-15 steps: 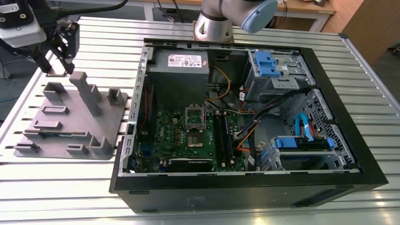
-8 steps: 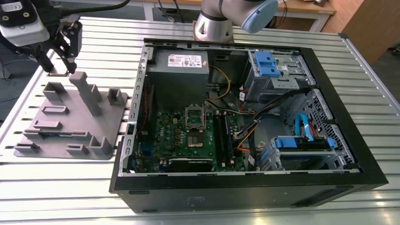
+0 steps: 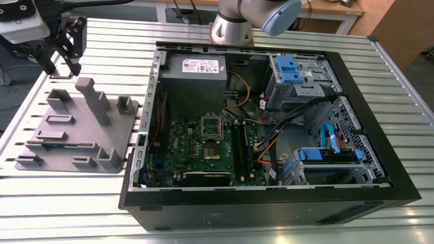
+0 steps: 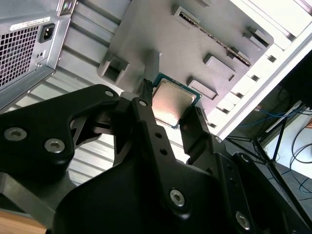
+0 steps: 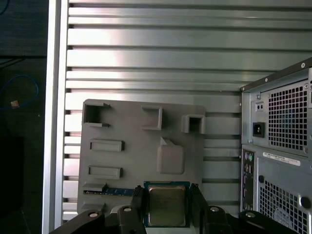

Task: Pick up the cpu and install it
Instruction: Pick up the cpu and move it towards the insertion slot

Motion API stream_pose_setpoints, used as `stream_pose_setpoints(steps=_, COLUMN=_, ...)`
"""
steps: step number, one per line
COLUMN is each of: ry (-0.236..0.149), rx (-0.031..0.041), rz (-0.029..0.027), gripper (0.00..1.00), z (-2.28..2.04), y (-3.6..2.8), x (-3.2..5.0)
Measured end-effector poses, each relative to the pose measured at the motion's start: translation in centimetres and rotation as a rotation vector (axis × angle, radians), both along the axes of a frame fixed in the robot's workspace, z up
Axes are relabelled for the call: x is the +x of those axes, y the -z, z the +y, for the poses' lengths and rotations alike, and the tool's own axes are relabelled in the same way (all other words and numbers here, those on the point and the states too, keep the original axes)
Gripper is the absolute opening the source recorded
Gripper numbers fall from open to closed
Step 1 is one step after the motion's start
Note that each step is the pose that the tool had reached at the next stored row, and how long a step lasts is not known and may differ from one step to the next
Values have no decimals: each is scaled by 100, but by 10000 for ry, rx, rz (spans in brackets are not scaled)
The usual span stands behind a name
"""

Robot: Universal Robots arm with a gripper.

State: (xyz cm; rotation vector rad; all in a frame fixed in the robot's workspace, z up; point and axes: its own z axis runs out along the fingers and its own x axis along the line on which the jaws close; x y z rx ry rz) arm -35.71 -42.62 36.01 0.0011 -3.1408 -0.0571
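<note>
1. The cpu [image 4: 171, 101] is clamped flat between the two black fingers of the claw [image 5: 166, 204], its silver top facing up.
2. Below the claw, the grey holder tray [image 5: 127, 127] is seen in both wrist views, and its raised blocks [image 3: 91, 99] are shown standing upright in the exterior view.
3. Beyond the tray, the open computer case [image 3: 271, 206] lies on the slatted table [image 3: 68, 203].
4. The case's vented rear [image 5: 287, 122] is shown in the wrist views, and its socket frame [image 3: 212, 133] in the exterior view.
</note>
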Motion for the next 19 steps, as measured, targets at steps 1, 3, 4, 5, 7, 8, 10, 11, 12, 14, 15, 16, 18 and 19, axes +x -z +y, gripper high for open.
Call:
stream_pose_setpoints(steps=1, ry=0, rx=-2, rz=1, gripper=47, z=0, y=-1, x=0)
stream_pose_setpoints(steps=3, ry=-2, rx=-3, rz=4, gripper=47, z=0, y=-3, x=16)
stream_pose_setpoints(steps=4, ry=-1, rx=-2, rz=3, gripper=47, z=0, y=-2, x=30)
stream_pose_setpoints(steps=5, ry=0, rx=-1, rz=2, gripper=47, z=0, y=-1, x=46)
stream_pose_setpoints(steps=7, ry=-1, rx=-2, rz=2, gripper=47, z=0, y=-2, x=91)
stream_pose_setpoints(steps=8, ry=0, rx=-2, rz=3, gripper=47, z=0, y=-2, x=116)
stream_pose_setpoints(steps=10, ry=-1, rx=-1, rz=2, gripper=47, z=0, y=-1, x=171)
stream_pose_setpoints(steps=11, ry=-1, rx=-1, rz=3, gripper=47, z=0, y=-1, x=199)
stream_pose_setpoints(steps=12, ry=0, rx=-1, rz=3, gripper=47, z=0, y=-1, x=227)
stream_pose_setpoints(steps=14, ry=0, rx=-1, rz=5, gripper=47, z=0, y=-1, x=324)
stream_pose_setpoints(steps=15, ry=0, rx=-1, rz=5, gripper=47, z=0, y=-1, x=354)
stream_pose_setpoints(steps=16, ry=0, rx=-1, rz=5, gripper=47, z=0, y=-1, x=385)
stream_pose_setpoints(steps=18, ry=0, rx=-1, rz=7, gripper=47, z=0, y=-1, x=445)
stream_pose_setpoints(steps=19, ry=0, rx=-2, rz=7, gripper=47, z=0, y=-1, x=473)
